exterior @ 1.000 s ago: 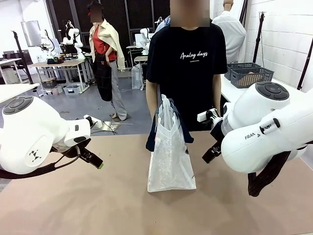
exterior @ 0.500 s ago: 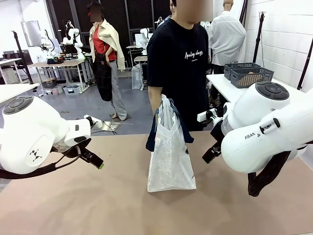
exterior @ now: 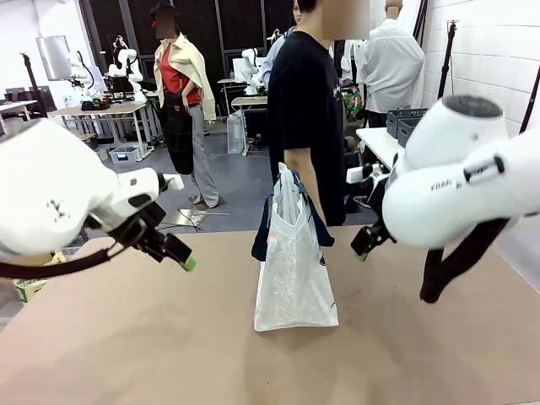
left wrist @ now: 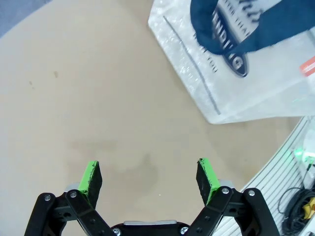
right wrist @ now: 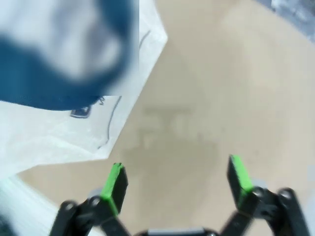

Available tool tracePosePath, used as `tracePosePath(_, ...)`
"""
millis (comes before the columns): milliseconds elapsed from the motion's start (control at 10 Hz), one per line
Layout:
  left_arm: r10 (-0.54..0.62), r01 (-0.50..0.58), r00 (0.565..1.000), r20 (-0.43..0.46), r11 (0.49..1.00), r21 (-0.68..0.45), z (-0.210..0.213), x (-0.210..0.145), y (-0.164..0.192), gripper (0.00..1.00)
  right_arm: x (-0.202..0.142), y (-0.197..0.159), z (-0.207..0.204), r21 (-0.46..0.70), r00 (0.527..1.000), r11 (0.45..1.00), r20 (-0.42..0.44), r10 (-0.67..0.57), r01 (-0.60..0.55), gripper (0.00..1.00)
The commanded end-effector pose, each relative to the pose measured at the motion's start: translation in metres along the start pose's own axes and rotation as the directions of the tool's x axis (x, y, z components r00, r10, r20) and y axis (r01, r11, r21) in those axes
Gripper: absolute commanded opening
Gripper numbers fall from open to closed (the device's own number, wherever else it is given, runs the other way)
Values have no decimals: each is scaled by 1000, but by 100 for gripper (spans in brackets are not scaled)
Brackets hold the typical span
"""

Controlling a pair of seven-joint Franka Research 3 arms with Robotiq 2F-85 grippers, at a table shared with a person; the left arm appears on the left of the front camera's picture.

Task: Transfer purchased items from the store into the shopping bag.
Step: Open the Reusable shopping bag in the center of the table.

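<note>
A: Busy workshop at the back, tan table [exterior: 126, 354] up front. Where's the shopping bag [exterior: 294, 270]?

B: Mid-table, standing upright, mouth up, navy handles drooping down its sides. A person [exterior: 308, 110] stands just behind it.

A: And the arms?

B: The bag sits between them. The left gripper [exterior: 184, 260] hangs off to its left, jaws spread, holding nothing. The right gripper [exterior: 363, 245] is on the other side, also spread and empty, and looks the nearer.

A: So things go in from above?

B: I'd judge so.
</note>
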State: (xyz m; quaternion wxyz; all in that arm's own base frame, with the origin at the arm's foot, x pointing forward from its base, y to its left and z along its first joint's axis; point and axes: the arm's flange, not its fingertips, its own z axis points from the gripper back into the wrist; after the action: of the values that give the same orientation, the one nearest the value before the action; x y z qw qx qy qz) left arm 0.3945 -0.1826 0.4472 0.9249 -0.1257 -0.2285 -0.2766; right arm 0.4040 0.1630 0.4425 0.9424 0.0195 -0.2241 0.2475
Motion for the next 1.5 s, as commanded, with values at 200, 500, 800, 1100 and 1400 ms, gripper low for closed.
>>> tracePosePath(200, 119, -119, 993, 1, 993, -19, 43, 55, -10, 100, 81, -12, 65, -57, 982, 992, -142, -123, 115, 100)
tracePosePath(500, 81, -81, 997, -4, 993, -90, 66, 100, -22, 100, 138, -6, 95, -88, 988, 990, -94, -120, 112, 100)
tracePosePath(800, 86, -86, 996, -1, 995, -44, 59, 71, -20, 100, 120, -11, 101, -37, 990, 993, -87, -115, 112, 100)
tracePosePath(1100, 207, -206, 978, -37, 978, 12, 62, 106, -45, 100, 162, 4, 88, 93, 979, 977, -81, -186, 193, 100)
tracePosePath(1400, 268, -270, 961, -60, 963, -19, 62, 132, -75, 100, 199, 22, 78, 75, 965, 969, -137, -225, 236, 100)
